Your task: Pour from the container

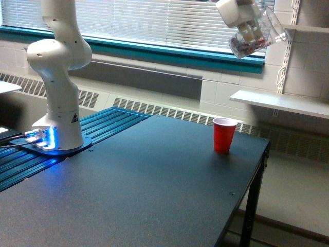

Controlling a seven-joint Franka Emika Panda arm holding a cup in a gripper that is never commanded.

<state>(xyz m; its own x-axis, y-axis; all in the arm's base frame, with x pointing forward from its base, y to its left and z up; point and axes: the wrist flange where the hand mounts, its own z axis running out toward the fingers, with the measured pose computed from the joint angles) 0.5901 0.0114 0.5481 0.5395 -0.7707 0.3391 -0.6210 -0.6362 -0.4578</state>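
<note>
The small clear plastic cup (255, 36), with reddish-brown and pale bits gathered at its lower end, hangs high above the table near the top edge of the exterior view. It is tilted, mouth raised toward the exterior view's right, base lower and toward the left. This attitude appears intended to keep the contents seated in the base until pouring begins. The white gripper (248, 31) clamps the cup from above and from the exterior view's left, fingers pressed against its wall. The opaque red plastic cup (224, 135) stands upright on the dark flat table (154, 180), well below the clear cup and slightly left of it, presumably as the receiving vessel. No bits are falling.
</note>
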